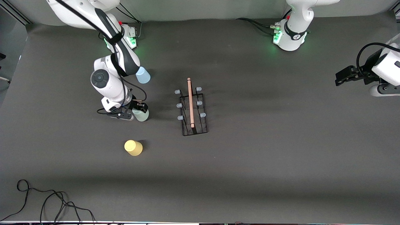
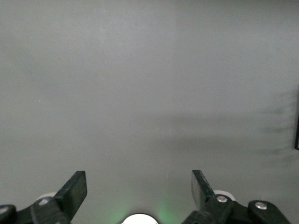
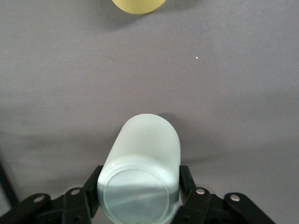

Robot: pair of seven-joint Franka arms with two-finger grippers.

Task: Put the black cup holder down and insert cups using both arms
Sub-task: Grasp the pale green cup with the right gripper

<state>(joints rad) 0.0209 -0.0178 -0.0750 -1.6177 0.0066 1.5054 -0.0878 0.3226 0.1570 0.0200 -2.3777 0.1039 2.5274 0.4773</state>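
The black cup holder (image 1: 192,109) stands in the middle of the table, wood rod on top and pale-capped prongs on both sides. My right gripper (image 1: 141,107) is shut on the pale grey-green cup (image 1: 142,115), beside the holder toward the right arm's end. In the right wrist view the gripper (image 3: 140,179) has one finger on each side of the cup (image 3: 145,149). The light blue cup (image 1: 143,75) is farther from the camera. The yellow cup (image 1: 133,147) is nearer and also shows in the right wrist view (image 3: 138,5). My left gripper (image 1: 338,79) is open and empty at the left arm's end, with only bare mat between its fingers in the left wrist view (image 2: 138,179).
The arms' green-lit bases (image 1: 289,37) stand along the edge of the table farthest from the camera. Loose black cables (image 1: 47,200) lie at the near corner toward the right arm's end. The grey mat (image 1: 265,150) covers the table.
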